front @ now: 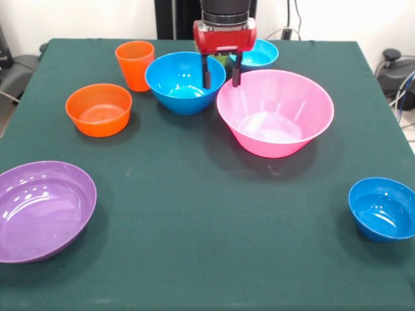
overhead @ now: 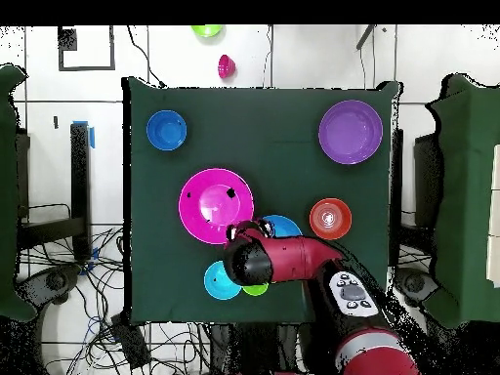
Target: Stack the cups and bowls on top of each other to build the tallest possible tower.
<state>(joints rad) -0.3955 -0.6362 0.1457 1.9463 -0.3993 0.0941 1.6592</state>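
Dark green cloth covers the counter (front: 194,214), which carries loose bowls and cups with none stacked. White floor with cables surrounds it in the overhead view.

Front view layout:
- Pink bowl (front: 275,113): largest, right of centre, upright and empty.
- Medium blue bowl (front: 185,82): just left of the pink bowl, rims close together.
- Orange cup (front: 135,65): far left of the medium blue bowl, just beside it.
- Orange bowl (front: 98,109): left, nearer than the orange cup.
- Purple bowl (front: 45,210): near left corner, shallow and wide.
- Dark blue bowl (front: 382,208): near right edge, well apart from the others.
- Cyan bowl (front: 259,54): far side, partly hidden behind the arm.
- Lime green cup (overhead: 255,288): only a bit visible behind the claw, beside the cyan bowl and partly under the arm.

The red and black arm (overhead: 293,259) descends over the gap between the medium blue and pink bowls. The claw (front: 221,72) is fully open and holds nothing. One finger hangs over the medium blue bowl's right rim, the other at the pink bowl's far left rim. Contact with either rim cannot be determined.
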